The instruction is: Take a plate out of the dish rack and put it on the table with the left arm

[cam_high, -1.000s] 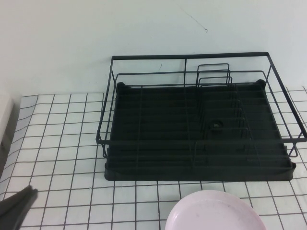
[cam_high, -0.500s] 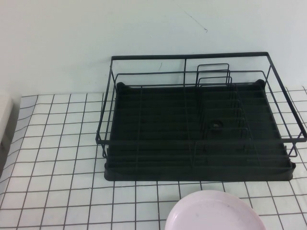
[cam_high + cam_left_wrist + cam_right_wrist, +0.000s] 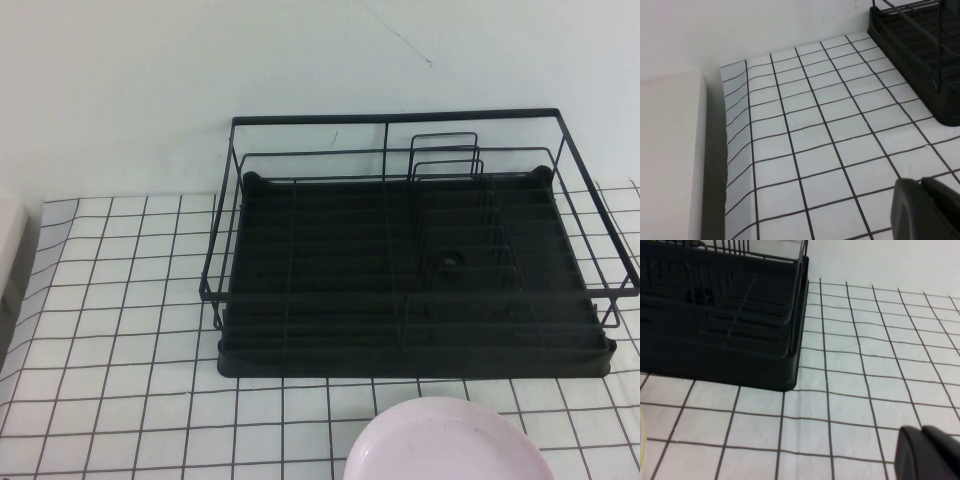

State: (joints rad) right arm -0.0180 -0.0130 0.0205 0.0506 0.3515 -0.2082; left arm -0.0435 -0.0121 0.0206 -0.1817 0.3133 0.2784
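Note:
The pale pink plate [image 3: 447,443] lies flat on the gridded table [image 3: 130,330], just in front of the black dish rack [image 3: 410,250]. The rack holds no plates. The rack's corner also shows in the left wrist view [image 3: 920,55] and the right wrist view [image 3: 725,315]. Neither gripper shows in the high view. My left gripper [image 3: 921,184] is shut and empty, low over the table to the left of the rack. My right gripper [image 3: 921,432] is shut and empty, over the table to the right of the rack.
A white block [image 3: 670,150] stands past the table's left edge, also at the high view's left border [image 3: 8,250]. A pale wall rises behind the rack. A thin yellow edge [image 3: 642,440] shows at the right wrist view's border.
One second ago my left gripper showed at the lower left corner of the high view. It has drawn back out of that view. The plate and rack have not moved.

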